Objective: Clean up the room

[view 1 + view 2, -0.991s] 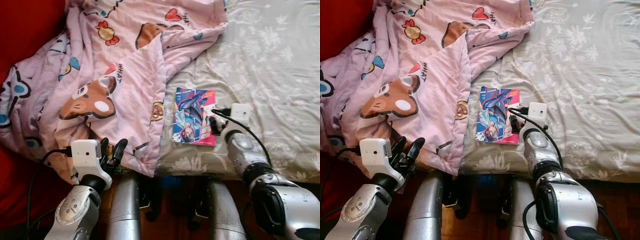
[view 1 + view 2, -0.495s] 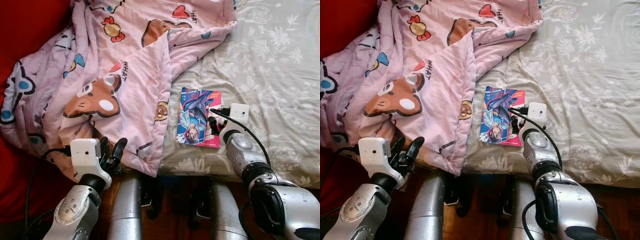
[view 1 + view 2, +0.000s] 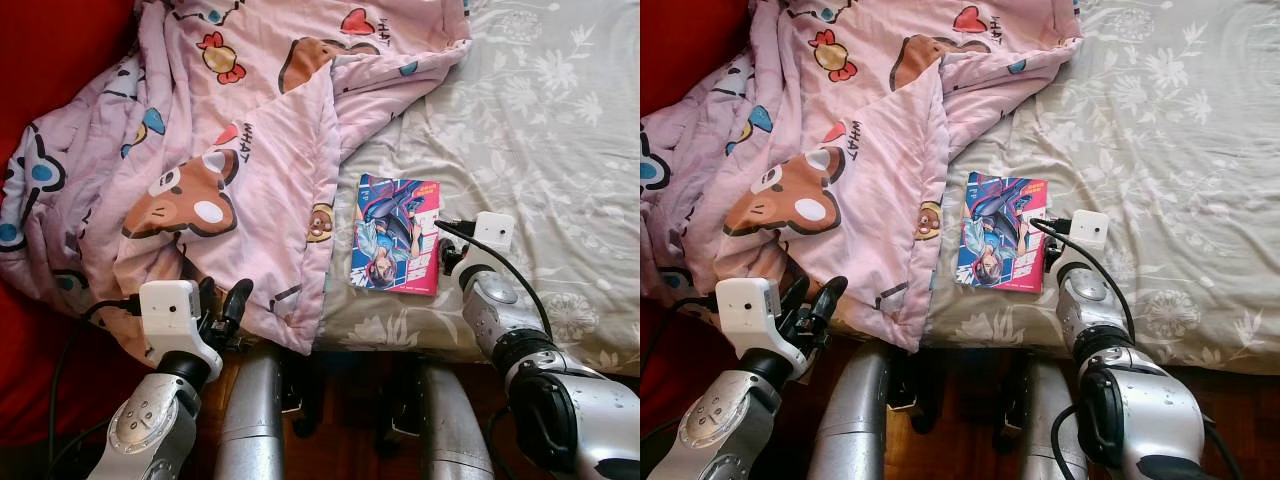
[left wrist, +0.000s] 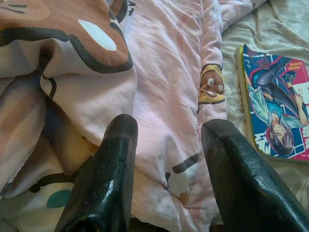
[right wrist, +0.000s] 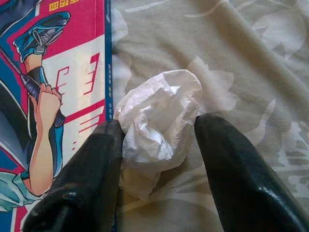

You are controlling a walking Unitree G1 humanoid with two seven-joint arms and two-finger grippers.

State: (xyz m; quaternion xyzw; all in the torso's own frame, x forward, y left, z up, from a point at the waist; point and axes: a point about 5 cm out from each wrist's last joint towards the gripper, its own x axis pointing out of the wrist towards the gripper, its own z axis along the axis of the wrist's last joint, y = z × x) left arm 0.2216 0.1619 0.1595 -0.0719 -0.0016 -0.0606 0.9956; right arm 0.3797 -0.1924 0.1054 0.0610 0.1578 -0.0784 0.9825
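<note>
A crumpled white tissue (image 5: 157,121) lies on the grey floral bedsheet (image 3: 540,130), right beside the edge of a colourful comic book (image 3: 397,233). My right gripper (image 5: 159,126) is open, one black finger on each side of the tissue, and both fingers brush it. In the left eye view that gripper (image 3: 447,260) rests on the sheet just right of the book. My left gripper (image 3: 222,305) stands open at the bed's near edge, pointing at the pink bear-print blanket (image 3: 230,150) with nothing between its fingers (image 4: 113,164).
The pink blanket lies rumpled over the left half of the bed and hangs over its front edge. A red surface (image 3: 50,50) lies to the left. Dark wooden floor (image 3: 340,440) and my legs show below the bed edge.
My right gripper has moved to the right, off the book's right edge and onto the sheet beside it. The left arm has stayed where it was. The camera has shifted slightly.
</note>
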